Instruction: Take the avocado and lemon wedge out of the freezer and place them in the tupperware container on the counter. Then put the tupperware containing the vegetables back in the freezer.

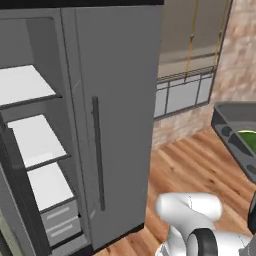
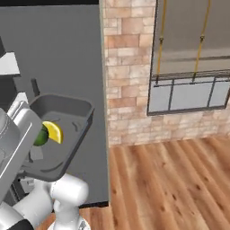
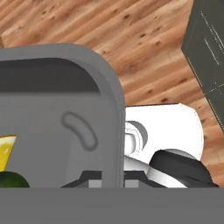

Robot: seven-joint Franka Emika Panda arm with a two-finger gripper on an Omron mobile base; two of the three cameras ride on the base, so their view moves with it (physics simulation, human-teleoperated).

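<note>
The dark-grey tupperware container (image 2: 74, 105) hangs in the air above the wood floor, in front of the freezer door. My gripper (image 3: 113, 180) is shut on its rim (image 3: 114, 109), one finger on each side. Inside the container lie the yellow lemon wedge (image 2: 54, 131) and the dark-green avocado (image 2: 41, 136), touching each other; both also peek in at the hand view's lower left, the lemon wedge (image 3: 5, 149) above the avocado (image 3: 11, 179). The freezer (image 1: 37, 140) stands open at the left with white shelves and grey drawers. The container (image 1: 235, 131) shows at the right edge. The counter is out of view.
The freezer's right grey door (image 1: 117, 100) with its long dark bar handle (image 1: 98, 152) stands shut between the shelves and the container. Behind are a brick wall (image 2: 128, 67) and a window (image 2: 191, 67). Wood floor (image 2: 170, 184) lies open to the right.
</note>
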